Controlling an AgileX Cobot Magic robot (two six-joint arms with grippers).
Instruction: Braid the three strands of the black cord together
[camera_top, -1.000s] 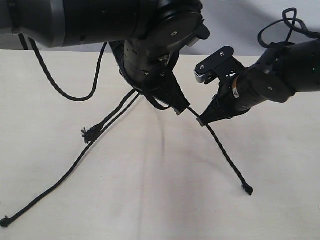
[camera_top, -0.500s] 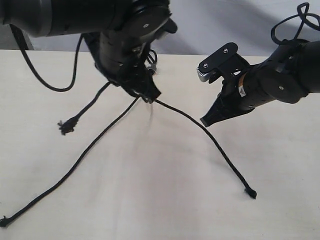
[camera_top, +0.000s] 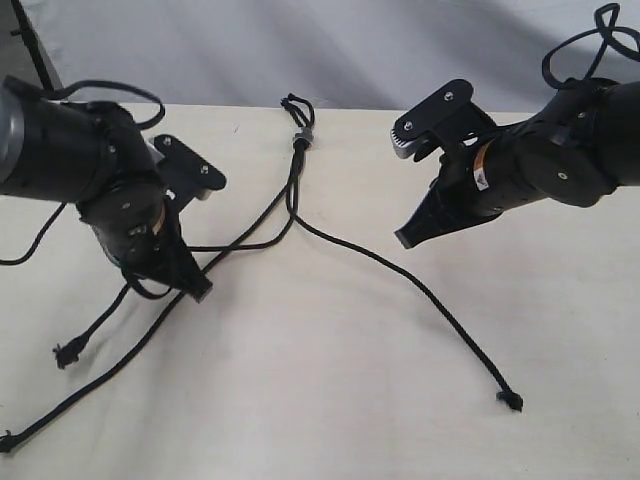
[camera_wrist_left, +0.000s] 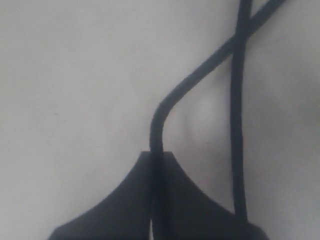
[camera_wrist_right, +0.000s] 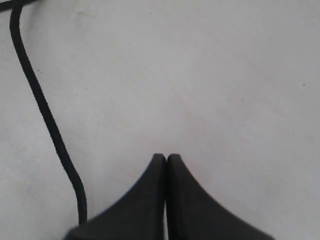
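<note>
Early crossing step, judged. Note left end effector (camera_top: 200, 290) clamped on held strand (camera_wrist_left: 159, 125), cord (camera_top: 303, 139) fanned on worktop (camera_top: 330, 400). With right end effector (camera_top: 404, 239) pinched together, empty: spread, then grasp right strand (camera_top: 440, 311).

The pale desk (camera_top: 330, 430) carried a black cord (camera_top: 298, 155). Its grey band (camera_top: 303, 140) lay near the far edge, with small loops (camera_top: 294, 103) beyond it. Three strands (camera_top: 291, 195) fanned out from the band. One strand (camera_top: 430, 295) ran right to a knot (camera_top: 510, 401). The two others ran left, seemingly crossing each other, and ended apart: a short end (camera_top: 67, 353) and a long end (camera_top: 8, 441).
</note>
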